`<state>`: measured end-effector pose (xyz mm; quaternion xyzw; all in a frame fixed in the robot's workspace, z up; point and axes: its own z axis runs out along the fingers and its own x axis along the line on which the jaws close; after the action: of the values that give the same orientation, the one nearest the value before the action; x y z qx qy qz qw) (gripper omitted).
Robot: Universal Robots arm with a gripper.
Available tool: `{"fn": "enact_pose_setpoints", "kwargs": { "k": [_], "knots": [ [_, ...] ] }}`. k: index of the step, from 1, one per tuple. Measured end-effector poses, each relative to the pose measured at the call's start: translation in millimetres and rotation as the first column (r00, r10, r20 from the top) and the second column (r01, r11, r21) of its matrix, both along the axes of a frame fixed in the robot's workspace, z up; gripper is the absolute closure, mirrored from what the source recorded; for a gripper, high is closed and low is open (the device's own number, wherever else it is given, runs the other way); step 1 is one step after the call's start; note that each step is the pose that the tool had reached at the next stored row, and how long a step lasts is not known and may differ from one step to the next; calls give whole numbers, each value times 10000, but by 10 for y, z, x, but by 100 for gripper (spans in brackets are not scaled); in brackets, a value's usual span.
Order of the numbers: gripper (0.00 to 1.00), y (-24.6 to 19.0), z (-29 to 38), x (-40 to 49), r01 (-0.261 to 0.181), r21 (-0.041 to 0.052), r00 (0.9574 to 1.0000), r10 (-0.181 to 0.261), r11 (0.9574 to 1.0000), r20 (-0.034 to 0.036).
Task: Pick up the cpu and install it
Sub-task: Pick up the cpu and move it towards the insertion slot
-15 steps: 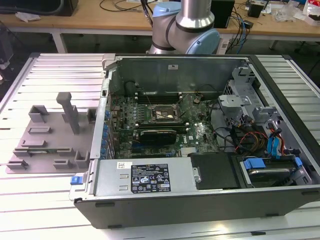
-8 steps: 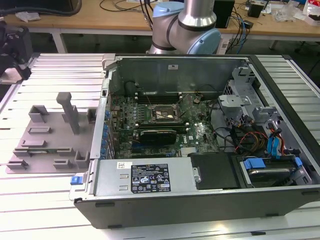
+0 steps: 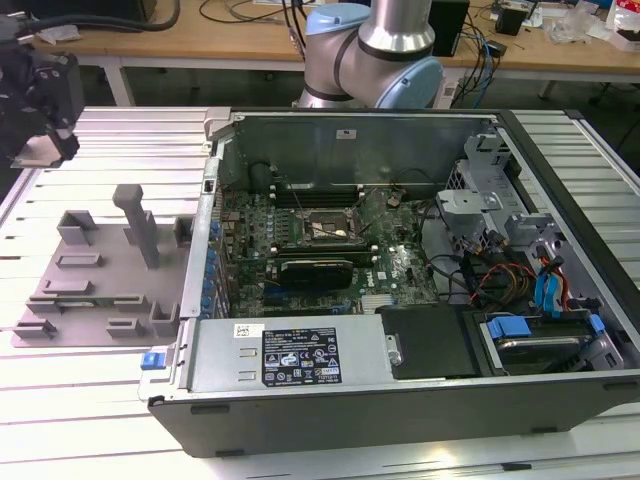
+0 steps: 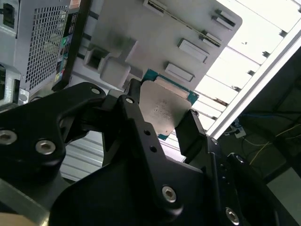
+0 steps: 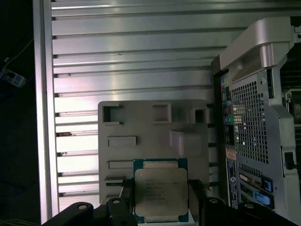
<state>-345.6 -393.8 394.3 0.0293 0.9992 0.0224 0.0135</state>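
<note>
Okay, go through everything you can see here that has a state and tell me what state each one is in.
tool: shut on the cpu, up above the table.
cpu: gripped by two opposite edges, clear of the fixture plate.
fixture plate: lying flat on the table beside the computer case.
computer case: on its side, side panel off, motherboard exposed.
socket: frame open or shut, cannot tell.
</note>
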Motion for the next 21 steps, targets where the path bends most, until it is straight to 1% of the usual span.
{"fn": "enact_pose_setpoints", "kwargs": {
  "k": [2,4,6,9,10,12,14,15,21],
  "knots": [
    [45,0,1,60,-1,-1,10000,1,10000,-1],
    [45,-1,0,140,-2,0,10000,2,10000,0],
    [45,-2,0,188,-1,-1,10000,1,10000,0],
    [45,-2,0,306,0,0,10000,0,10000,0],
    [45,-2,0,328,-1,0,10000,1,10000,0],
    [45,-2,0,413,-1,-1,10000,1,10000,-1],
    [45,-2,0,526,-1,-1,10000,1,10000,0],
    [45,-2,0,557,0,-1,10000,0,10000,-1],
    [45,-2,0,670,-1,-1,10000,1,10000,-1]
  ]
}}
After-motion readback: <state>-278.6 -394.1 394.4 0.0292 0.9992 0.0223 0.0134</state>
